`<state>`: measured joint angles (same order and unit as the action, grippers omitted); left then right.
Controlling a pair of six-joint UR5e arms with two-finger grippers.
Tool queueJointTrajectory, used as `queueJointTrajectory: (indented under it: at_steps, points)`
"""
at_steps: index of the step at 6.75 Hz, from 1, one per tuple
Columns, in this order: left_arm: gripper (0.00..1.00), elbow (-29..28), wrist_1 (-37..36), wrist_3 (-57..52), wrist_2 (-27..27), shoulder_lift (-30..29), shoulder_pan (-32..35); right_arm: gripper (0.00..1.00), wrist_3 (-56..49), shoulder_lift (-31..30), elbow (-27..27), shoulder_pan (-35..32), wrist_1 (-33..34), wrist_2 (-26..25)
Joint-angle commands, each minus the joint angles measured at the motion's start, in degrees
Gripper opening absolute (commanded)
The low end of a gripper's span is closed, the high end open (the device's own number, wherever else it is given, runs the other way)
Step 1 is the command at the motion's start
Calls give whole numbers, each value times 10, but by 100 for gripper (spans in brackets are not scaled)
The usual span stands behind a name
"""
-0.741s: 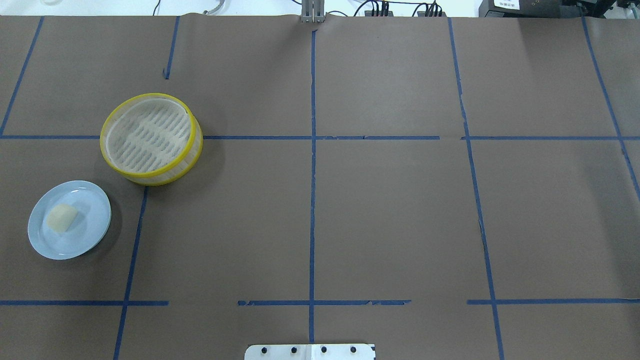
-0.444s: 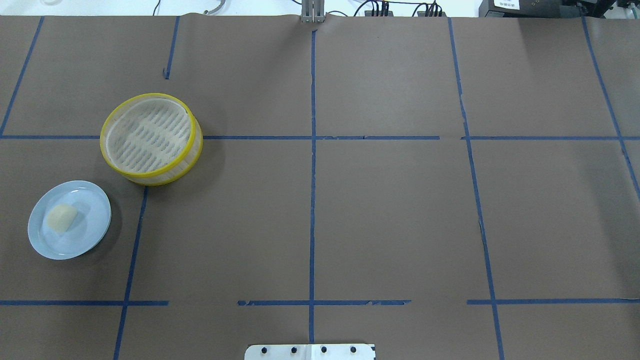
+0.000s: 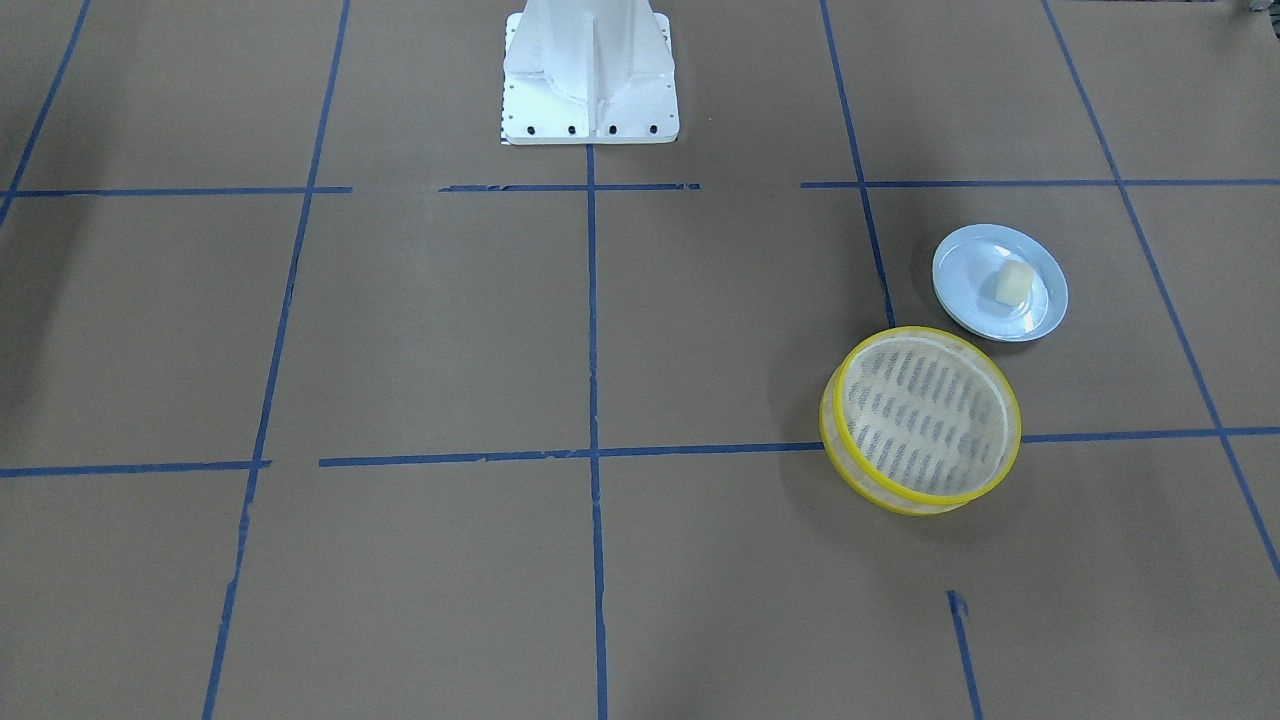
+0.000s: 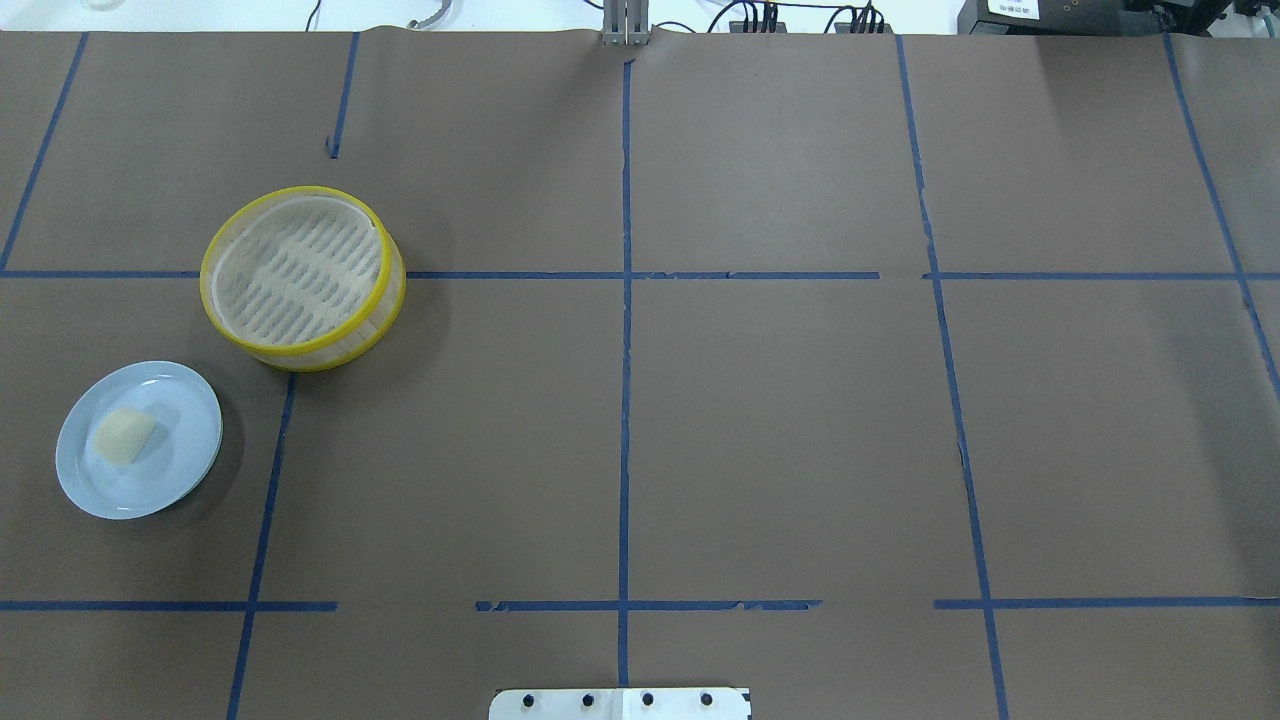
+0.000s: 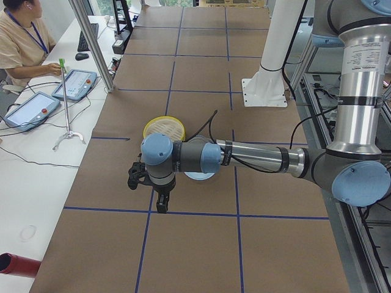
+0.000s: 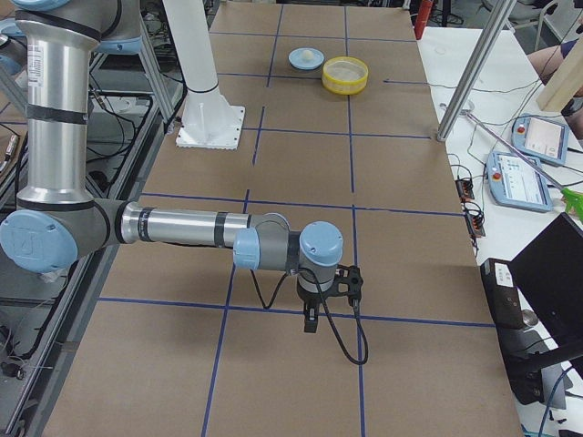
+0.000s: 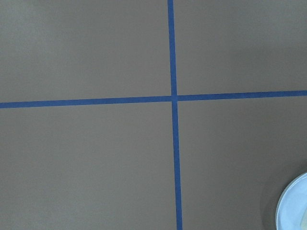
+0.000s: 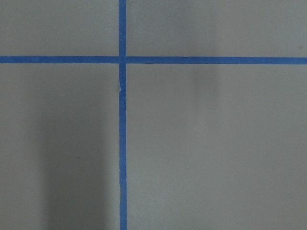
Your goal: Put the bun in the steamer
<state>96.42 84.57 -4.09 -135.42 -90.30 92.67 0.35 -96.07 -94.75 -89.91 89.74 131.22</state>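
Lying on the plate (image 4: pixel 185 455) near the steamer (image 4: pixel 295 272), the bun (image 4: pixel 123 437); both grippers' jaws open

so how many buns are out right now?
1. The bun lies on the pale blue plate on the robot's left side, near the steamer, whose slotted floor is bare. Nothing blocks the overhead view, so none seem hidden.

Pale blue plate (image 4: pixel 182 455) on a brown-papered table (image 4: pixel 790 420) with blue tape grid (image 4: pixel 625 400); beige-shirted operator (image 5: pixel 18 44) alongside.
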Motion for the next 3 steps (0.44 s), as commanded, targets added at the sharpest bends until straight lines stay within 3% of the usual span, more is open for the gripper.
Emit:
queueJointTrajectory:
  at_steps: [1, 3]
  points:
    - [100, 4, 3, -3, 2, 3, 1, 100, 0, 0, 0, 0, 0, 0]
    - [100, -7, 78, -2, -2, 11, -5, 100, 0, 0, 0, 0, 0, 0]
